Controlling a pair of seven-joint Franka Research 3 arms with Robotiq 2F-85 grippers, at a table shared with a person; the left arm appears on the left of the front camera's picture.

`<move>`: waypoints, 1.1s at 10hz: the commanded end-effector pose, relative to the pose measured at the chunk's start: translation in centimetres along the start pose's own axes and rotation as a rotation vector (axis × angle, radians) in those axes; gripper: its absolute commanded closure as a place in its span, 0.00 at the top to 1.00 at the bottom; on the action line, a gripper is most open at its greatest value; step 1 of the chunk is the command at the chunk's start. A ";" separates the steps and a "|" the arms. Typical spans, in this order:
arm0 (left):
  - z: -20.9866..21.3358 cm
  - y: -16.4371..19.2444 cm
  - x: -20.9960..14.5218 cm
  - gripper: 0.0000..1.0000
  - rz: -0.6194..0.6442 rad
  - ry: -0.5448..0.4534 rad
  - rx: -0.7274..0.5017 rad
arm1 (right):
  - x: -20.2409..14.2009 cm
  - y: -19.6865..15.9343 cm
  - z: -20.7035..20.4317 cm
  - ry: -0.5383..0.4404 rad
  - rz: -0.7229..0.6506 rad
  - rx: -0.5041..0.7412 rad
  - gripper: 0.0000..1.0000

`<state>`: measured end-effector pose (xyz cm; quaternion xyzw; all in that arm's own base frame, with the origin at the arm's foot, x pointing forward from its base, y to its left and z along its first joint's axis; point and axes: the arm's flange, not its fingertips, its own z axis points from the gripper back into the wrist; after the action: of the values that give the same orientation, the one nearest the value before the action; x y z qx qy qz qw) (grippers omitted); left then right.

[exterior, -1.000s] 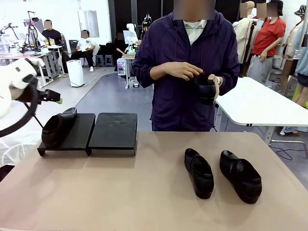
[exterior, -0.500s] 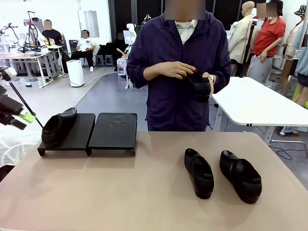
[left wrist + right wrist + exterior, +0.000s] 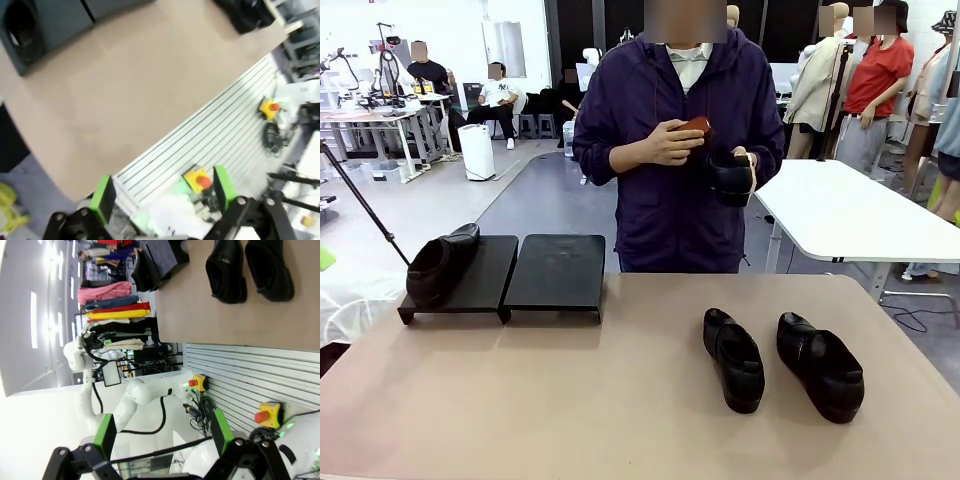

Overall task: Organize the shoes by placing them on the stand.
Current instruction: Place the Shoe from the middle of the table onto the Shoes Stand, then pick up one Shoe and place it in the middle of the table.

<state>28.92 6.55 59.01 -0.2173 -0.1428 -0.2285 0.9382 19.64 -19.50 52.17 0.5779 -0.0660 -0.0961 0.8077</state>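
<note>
One black shoe [image 3: 440,265] lies on the left panel of the stand [image 3: 558,272], whose right panel is bare. Two more shoes [image 3: 734,358] [image 3: 820,365] rest side by side on the table's right half. The person at the far side holds another shoe [image 3: 731,180] in one hand at chest height. My left gripper [image 3: 162,192] is open and empty over the table's near edge, with the stand [image 3: 55,20] far ahead. My right gripper [image 3: 162,432] is also open and empty, well back from the two shoes [image 3: 227,270] [image 3: 270,267].
The person's other hand holds a small red-brown object [image 3: 692,125]. The tan table [image 3: 570,400] is bare through its middle and front. A ribbed metal base with yellow stop buttons [image 3: 197,179] lies below the table's near edge. A white table [image 3: 860,215] stands behind on the right.
My left arm has drawn back out of the front view to the left. The person has shifted slightly left and lifted one hand with the small red-brown object.
</note>
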 end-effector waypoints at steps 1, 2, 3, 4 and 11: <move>-1.8 -2.6 -2.8 1.00 -0.008 -0.006 0.048 | -0.1 0.1 0.3 0.004 0.026 0.006 1.00; -2.5 -2.7 -3.0 1.00 -0.005 -0.029 0.024 | -0.1 0.1 0.3 0.004 0.026 0.006 1.00; -3.1 -2.1 -2.5 1.00 0.001 -0.019 0.024 | -0.1 0.1 0.3 0.004 0.026 0.006 1.00; -1.1 -2.8 -2.6 1.00 -0.020 -0.006 0.043 | -0.1 0.1 0.3 0.004 0.026 0.006 1.00; -1.1 -2.8 -2.6 1.00 -0.020 -0.006 0.043 | -0.1 0.1 0.3 0.004 0.026 0.006 1.00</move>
<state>25.34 4.56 57.86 -0.1984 -0.1585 -0.2376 0.9376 19.63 -19.51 52.17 0.5780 -0.0662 -0.0960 0.8077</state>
